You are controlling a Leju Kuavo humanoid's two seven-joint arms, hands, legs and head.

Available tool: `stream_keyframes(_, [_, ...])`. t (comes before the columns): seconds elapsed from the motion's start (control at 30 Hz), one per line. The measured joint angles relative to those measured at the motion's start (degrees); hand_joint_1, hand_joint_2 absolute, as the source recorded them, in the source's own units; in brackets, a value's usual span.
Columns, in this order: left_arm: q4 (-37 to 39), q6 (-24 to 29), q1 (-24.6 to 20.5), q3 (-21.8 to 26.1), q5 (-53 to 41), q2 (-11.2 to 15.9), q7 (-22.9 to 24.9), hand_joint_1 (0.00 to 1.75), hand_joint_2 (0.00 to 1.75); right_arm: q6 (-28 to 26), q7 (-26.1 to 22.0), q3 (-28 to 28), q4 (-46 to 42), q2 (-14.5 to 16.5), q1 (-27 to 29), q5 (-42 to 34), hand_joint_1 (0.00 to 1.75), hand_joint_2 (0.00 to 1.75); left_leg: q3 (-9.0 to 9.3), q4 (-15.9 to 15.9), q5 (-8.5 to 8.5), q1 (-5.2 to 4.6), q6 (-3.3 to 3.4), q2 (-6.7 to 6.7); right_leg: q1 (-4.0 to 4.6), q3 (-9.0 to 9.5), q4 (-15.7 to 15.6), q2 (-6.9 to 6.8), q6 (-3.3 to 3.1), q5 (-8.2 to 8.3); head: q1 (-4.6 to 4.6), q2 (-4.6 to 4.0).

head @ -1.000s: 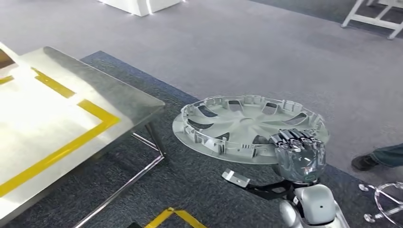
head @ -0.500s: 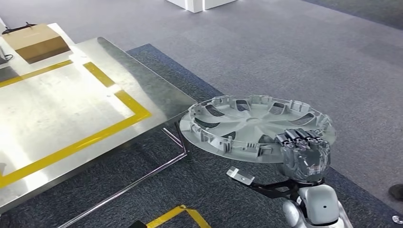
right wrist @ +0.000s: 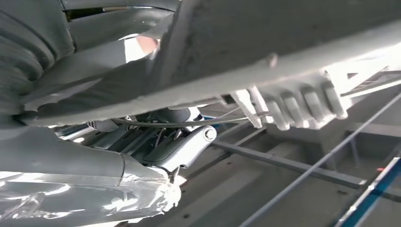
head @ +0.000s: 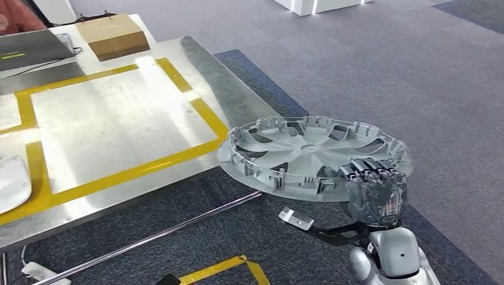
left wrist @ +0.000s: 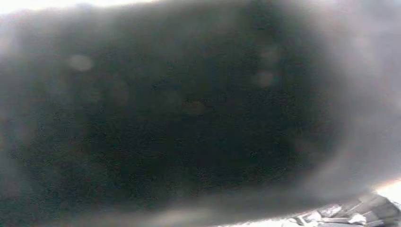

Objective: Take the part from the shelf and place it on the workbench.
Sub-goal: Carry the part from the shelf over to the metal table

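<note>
The part is a round grey wheel cover (head: 297,155), held flat with its ribbed inner side up. My right hand (head: 375,189) grips its near rim from my side, fingers curled over the edge. The cover hangs over the carpet, its far-left rim level with the corner of the steel workbench (head: 107,124), which carries a yellow taped rectangle (head: 205,119). In the right wrist view the cover's grey underside (right wrist: 265,52) runs close over my hand (right wrist: 71,109). The left wrist view is dark and blurred.
A cardboard box (head: 113,34) and a laptop (head: 30,47) stand at the bench's far end. A white object (head: 12,181) lies at its left side. Yellow floor tape (head: 226,270) marks the carpet below, and a metal frame bar (head: 148,240) runs under the bench.
The camera has turned left, so the whole scene has shifted: more of the workbench, the box and the laptop have come into view. My right hand keeps hold of the wheel cover.
</note>
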Motion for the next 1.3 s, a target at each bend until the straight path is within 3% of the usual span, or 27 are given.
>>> stream_keyframes(0.07, [0.0,0.0,-0.2,0.0,0.0,-0.1,0.1,0.0,0.0,0.0,0.3,0.0,0.1,-0.1,-0.1,0.0,1.75,1.75,0.31,-0.2,0.01,0.18,0.48,-1.41,-0.13,-2.93,6.1,3.36,0.22,-2.86,0.42,0.0])
stream_keyframes(0.13, [0.0,0.0,-0.4,0.0,0.0,-0.2,0.1,0.0,0.0,0.0,0.4,0.1,0.3,-0.3,-0.1,0.0,1.75,1.75,0.38,-0.2,-0.06,0.09,0.68,-3.04,-0.1,-7.31,13.2,4.71,0.26,-4.94,0.59,0.01])
stream_keyframes(0.17, [0.0,0.0,-0.4,0.0,-0.1,-0.2,0.1,0.0,0.0,0.0,0.4,0.1,0.4,-0.3,-0.1,0.0,1.75,1.75,0.47,-0.2,-0.12,0.03,0.73,-3.92,-0.07,-8.69,14.6,4.88,0.2,-4.52,0.59,0.01])
stream_keyframes(0.2, [0.0,0.0,-0.4,0.0,-0.1,-0.2,0.1,0.0,0.0,0.0,0.5,0.1,0.5,-0.4,-0.1,0.0,1.75,1.75,0.6,-0.1,-0.17,-0.02,0.74,-4.8,-0.04,-8.94,13.6,5.01,0.06,-2.89,0.6,0.01])
stream_keyframes(0.23, [0.0,0.0,-0.3,0.0,-0.1,-0.2,0.2,0.0,0.0,0.0,0.7,0.2,0.6,-0.5,-0.1,0.0,1.75,1.75,0.78,-0.1,-0.24,-0.06,0.7,-5.71,-0.02,-8.12,10.5,5.38,-0.18,-0.34,0.6,0.01])
stream_keyframes(0.3, [0.0,0.0,-0.4,0.0,-0.2,-0.2,0.2,0.0,0.0,0.0,0.9,0.2,0.8,-0.6,-0.2,0.0,1.75,1.75,0.99,-0.1,-0.41,-0.09,0.45,-7.28,-0.14,-5.2,3.0,7.6,-0.81,3.69,0.56,0.01])
stream_keyframes(0.37, [0.0,0.0,-0.4,0.0,-0.2,-0.3,0.3,0.0,0.0,0.0,1.1,0.4,0.9,-0.7,-0.5,0.0,1.75,1.75,0.7,0.0,-0.42,0.13,-0.13,-8.46,-0.16,-3.36,-0.7,9.45,-1.23,4.48,0.48,0.01])
stream_keyframes(0.47, [0.0,0.0,-0.2,0.0,-0.3,-0.3,0.4,0.0,0.0,0.0,1.4,0.7,1.1,-0.7,-0.8,0.0,1.75,1.75,0.32,-0.1,-0.27,0.54,-1.16,-9.96,-0.08,-2.74,-1.5,8.57,-1.71,4.35,0.43,0.01])
stream_keyframes(0.5, [0.0,-0.1,-0.1,0.0,-0.4,-0.2,0.5,0.0,0.0,0.0,1.5,0.9,1.1,-0.8,-0.9,0.0,1.75,1.75,0.24,0.1,-0.46,0.46,-1.45,-9.48,-0.19,-2.48,-1.8,7.99,-1.96,4.43,0.42,0.01])
stream_keyframes(0.57, [0.0,0.0,-0.1,0.0,-0.4,-0.1,0.5,0.0,0.0,0.0,1.9,1.1,1.2,-0.8,-1.0,0.0,1.75,1.75,-1.04,2.9,-2.25,0.33,-2.01,-6.46,-0.44,-1.93,-2.4,6.71,-2.44,4.51,0.05,0.01])
stream_keyframes(0.63, [0.0,0.0,-0.3,0.0,-0.4,0.0,0.6,0.0,0.0,0.0,2.3,1.2,1.4,-0.9,-1.0,0.0,1.75,1.75,-4.43,9.5,-5.52,0.56,-2.59,-3.13,-0.36,-1.57,-2.5,5.15,-2.73,4.29,-0.27,0.01])
stream_keyframes(0.7, [0.0,0.0,-0.3,0.0,-0.4,0.0,0.6,0.0,0.0,0.0,2.6,1.3,1.6,-1.0,-1.0,0.0,1.75,1.75,-7.27,14.8,-6.93,0.99,-2.98,-2.02,-0.33,-1.28,-2.5,3.58,-2.75,3.95,-0.26,0.01])
stream_keyframes(0.73, [0.0,0.0,-0.2,0.0,-0.4,0.0,0.6,0.0,0.0,0.0,2.6,1.5,1.7,-1.1,-1.0,0.0,1.75,1.75,-7.26,14.7,-6.03,1.16,-3.09,-1.8,-0.34,-1.07,-2.5,2.85,-2.68,3.75,-0.26,0.01])
stream_keyframes(0.77, [0.0,-0.1,-0.2,0.0,-0.4,0.1,0.6,0.0,0.0,0.0,2.7,1.6,1.9,-1.1,-1.0,0.0,1.75,1.75,-6.03,12.2,-4.16,1.26,-3.1,-1.49,-0.35,-0.77,-2.5,2.18,-2.54,3.53,-0.28,0.01])
stream_keyframes(0.83, [0.0,-0.1,-0.2,0.0,-0.4,0.2,0.6,0.0,0.0,0.0,2.7,1.7,2.0,-1.2,-1.0,0.0,1.75,1.75,-2.0,4.6,-0.55,0.95,-2.85,0.6,-0.2,-0.14,-2.4,0.95,-2.06,3.0,-0.3,0.01])
stream_keyframes(0.9, [0.0,0.0,-0.4,0.0,-0.4,0.1,0.5,0.0,0.0,0.0,2.8,1.7,2.0,-1.2,-1.1,0.0,1.75,1.75,0.18,0.3,0.29,0.43,-2.22,2.42,0.15,0.24,-2.4,-0.11,-1.43,2.51,-0.23,0.01])
stream_keyframes(0.93, [0.0,0.0,-0.4,0.0,-0.4,0.1,0.5,0.0,0.0,0.0,2.8,1.8,2.0,-1.2,-1.2,0.0,1.75,1.75,0.25,0.0,-0.1,0.17,-1.88,2.49,0.3,0.4,-2.5,-0.69,-1.13,2.31,-0.17,0.01])
stream_keyframes(1.0, [0.0,0.0,-0.3,0.0,-0.4,0.2,0.5,0.0,0.0,0.0,3.0,2.0,2.1,-1.3,-1.3,0.0,1.75,1.75,0.21,-0.2,-0.11,0.29,-1.17,1.17,0.21,0.7,-2.5,-1.38,-0.52,1.82,-0.08,0.01])
stream_keyframes(1.07, [0.0,0.0,-0.2,0.0,-0.4,0.2,0.5,0.0,0.0,0.0,3.4,2.2,2.1,-1.3,-1.3,0.0,1.75,1.75,0.38,-0.4,-0.07,0.55,-0.49,-0.15,-0.03,-0.32,-0.1,0.72,-0.04,0.01,0.13,0.01])
stream_keyframes(1.13, [0.0,0.0,-0.3,0.0,-0.4,0.1,0.6,0.0,0.0,0.0,4.1,2.5,2.2,-1.6,-1.3,0.0,1.75,1.75,0.45,-0.5,-0.13,0.61,-0.01,-1.52,-0.14,-4.08,7.2,3.8,0.08,-3.43,0.53,0.01])
stream_keyframes(1.2, [0.0,0.0,-0.3,0.0,-0.4,0.1,0.6,0.0,0.0,0.0,5.1,2.8,2.5,-1.8,-1.3,0.0,1.75,1.75,0.57,-0.5,-0.23,0.46,0.23,-3.06,-0.09,-8.24,14.1,4.81,-0.03,-5.17,0.69,0.01])
stream_keyframes(1.23, [0.0,0.0,-0.3,0.0,-0.4,0.1,0.6,0.0,0.0,0.0,5.6,3.0,2.6,-2.0,-1.3,0.0,1.75,1.75,0.71,-0.4,-0.3,0.36,0.28,-3.85,-0.05,-9.17,14.8,4.93,-0.18,-4.34,0.7,0.01])
stream_keyframes(1.3, [0.0,0.0,-0.2,0.0,-0.4,0.1,0.5,0.0,0.0,0.0,6.8,3.3,2.9,-2.2,-1.3,0.0,1.75,1.75,1.16,-0.4,-0.52,0.2,0.32,-5.16,0.06,-7.64,9.4,5.23,-0.76,0.36,0.73,0.01])
